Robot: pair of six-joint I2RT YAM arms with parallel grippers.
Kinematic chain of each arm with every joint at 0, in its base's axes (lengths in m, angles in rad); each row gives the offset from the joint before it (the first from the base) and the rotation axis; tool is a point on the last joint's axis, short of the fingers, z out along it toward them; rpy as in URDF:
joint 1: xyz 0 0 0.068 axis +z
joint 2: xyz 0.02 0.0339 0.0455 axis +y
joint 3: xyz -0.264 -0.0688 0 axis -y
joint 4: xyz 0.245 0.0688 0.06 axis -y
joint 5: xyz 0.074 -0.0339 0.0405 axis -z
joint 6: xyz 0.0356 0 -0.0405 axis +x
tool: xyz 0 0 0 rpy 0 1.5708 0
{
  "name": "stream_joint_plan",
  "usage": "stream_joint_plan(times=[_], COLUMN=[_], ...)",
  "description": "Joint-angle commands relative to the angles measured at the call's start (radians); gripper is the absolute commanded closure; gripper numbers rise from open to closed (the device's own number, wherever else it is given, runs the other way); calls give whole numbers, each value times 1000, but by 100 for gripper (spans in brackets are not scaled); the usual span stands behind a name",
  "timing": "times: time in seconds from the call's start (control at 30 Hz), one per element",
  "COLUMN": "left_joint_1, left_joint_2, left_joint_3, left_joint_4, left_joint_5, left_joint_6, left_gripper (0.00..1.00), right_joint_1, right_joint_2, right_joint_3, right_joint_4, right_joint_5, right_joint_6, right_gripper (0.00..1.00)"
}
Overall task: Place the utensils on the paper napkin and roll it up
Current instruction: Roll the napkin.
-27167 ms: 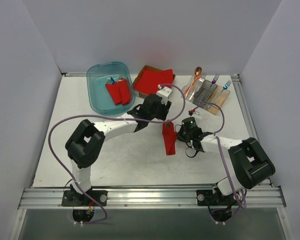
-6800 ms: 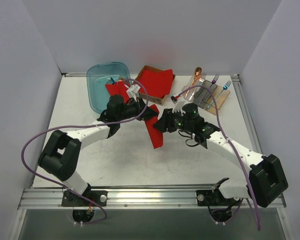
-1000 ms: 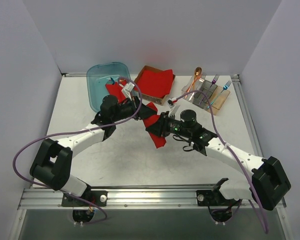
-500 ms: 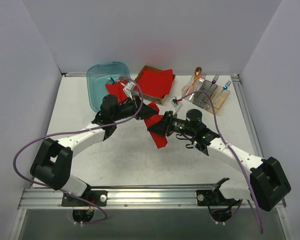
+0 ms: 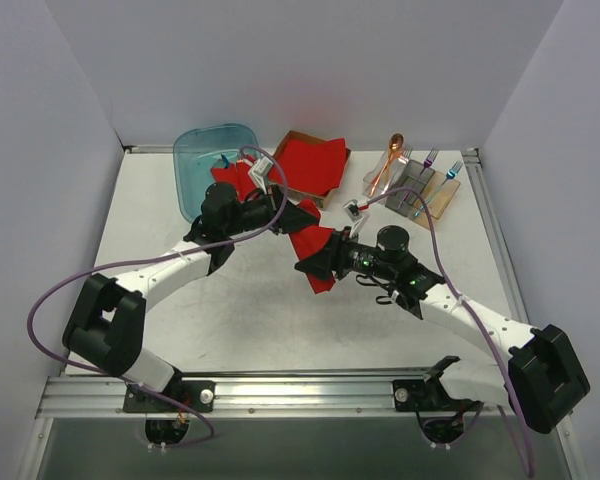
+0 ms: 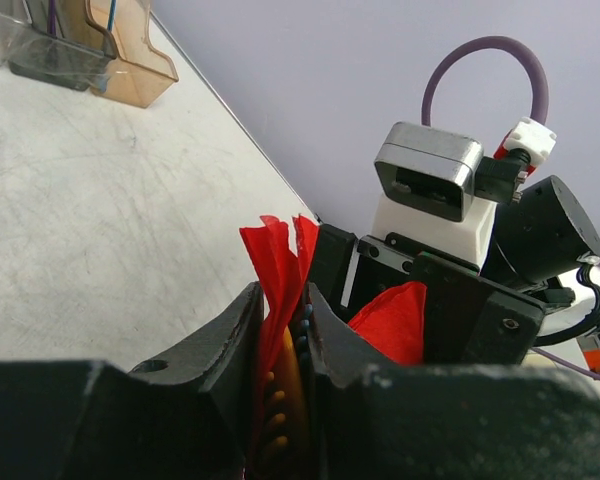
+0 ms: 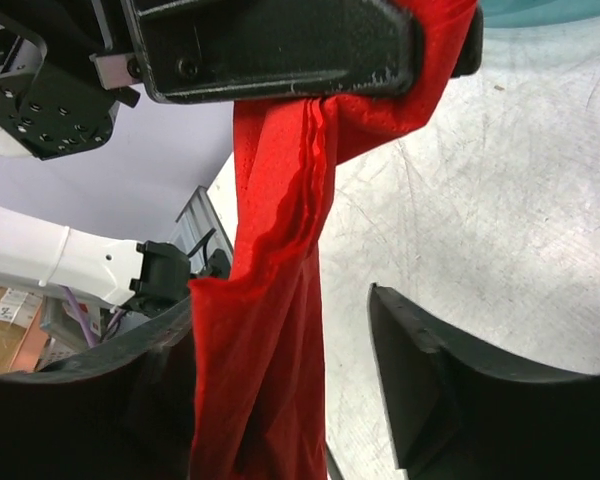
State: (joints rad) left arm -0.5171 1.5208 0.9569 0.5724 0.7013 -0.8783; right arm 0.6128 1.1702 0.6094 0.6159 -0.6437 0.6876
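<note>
The red paper napkin (image 5: 311,243), twisted into a long roll, hangs above the table's middle. My left gripper (image 5: 304,214) is shut on its upper end. In the left wrist view, crumpled napkin (image 6: 277,268) sticks out past my left gripper (image 6: 282,335), and more of it shows between the jaws. My right gripper (image 5: 320,264) is open around the roll's lower part. The right wrist view has the roll (image 7: 280,300) hanging beside the left finger (image 7: 130,400), apart from the right finger (image 7: 430,400) of my right gripper (image 7: 290,400).
A teal bin (image 5: 185,165) at the back left holds short red bundles (image 5: 230,180). Behind the centre lies a red napkin stack (image 5: 310,163) in brown cardboard. A clear holder (image 5: 415,190) at the back right carries an orange spoon (image 5: 393,158) and two forks.
My right gripper has opened and let go of the roll's lower part, shifting left. The left gripper keeps its hold on the upper end.
</note>
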Motion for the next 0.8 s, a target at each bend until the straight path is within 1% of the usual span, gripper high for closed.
stream_joint_plan(times=[0.0, 0.03, 0.07, 0.13, 0.17, 0.23, 0.27, 0.3, 0.33, 0.37, 0.47, 0.5, 0.53, 0.57, 0.6, 0.63, 0.67, 0.7, 0.73, 0.77], left_joint_1=[5, 5, 5, 6, 6, 6, 6, 6, 8, 9, 12, 12, 12, 12, 12, 12, 12, 12, 12, 12], left_joint_2=[9, 10, 12, 16, 19, 25, 27, 29, 30, 33, 44, 52, 56, 59, 64, 65, 67, 67, 68, 71], left_joint_3=[55, 55, 59, 65, 69, 71, 69, 74, 74, 78, 95, 106, 109, 111, 115, 115, 120, 121, 128, 132], left_joint_4=[-14, -17, -22, -26, -29, -29, -29, -28, -34, -39, -60, -65, -72, -74, -77, -89, -97, -103, -115, -124], left_joint_5=[17, 17, 17, 23, 29, 33, 32, 32, 32, 30, 33, 33, 35, 36, 37, 35, 35, 35, 35, 35], left_joint_6=[16, 18, 19, 22, 22, 22, 22, 27, 27, 32, 38, 39, 39, 39, 41, 42, 50, 52, 53, 59], left_gripper=[98, 98, 98, 98, 98, 98, 98, 98, 98, 98, 98, 98, 98, 97, 98, 98, 98, 98, 98, 98], right_joint_1=[10, 10, 10, 10, 10, 10, 10, 11, 13, 13, 21, 25, 33, 33, 33, 33, 33, 34, 34, 34], right_joint_2=[-33, -32, -30, -32, -33, -35, -37, -43, -58, -67, -86, -90, -92, -93, -92, -92, -89, -84, -84, -87], right_joint_3=[0, 3, 10, 10, 9, 6, -2, -11, -20, -33, -39, -40, -42, -42, -40, -39, -37, -36, -36, -37], right_joint_4=[10, 2, -22, -28, -31, -30, -16, -7, 11, 13, -10, -16, -31, -41, -47, -63, -71, -76, -82, -84], right_joint_5=[-8, -7, -4, -2, -2, -11, -17, -19, -17, -14, -17, -14, -8, -7, -5, -2, -1, -2, -5, -7], right_joint_6=[-23, -28, -36, -39, -37, -37, -31, -25, -22, -17, -34, -39, -43, -46, -51, -54, -57, -62, -63, -63], right_gripper=[44, 53, 71, 89, 100, 100, 80, 64, 44, 40, 37, 37, 42, 51, 66, 94, 100, 100, 97, 88])
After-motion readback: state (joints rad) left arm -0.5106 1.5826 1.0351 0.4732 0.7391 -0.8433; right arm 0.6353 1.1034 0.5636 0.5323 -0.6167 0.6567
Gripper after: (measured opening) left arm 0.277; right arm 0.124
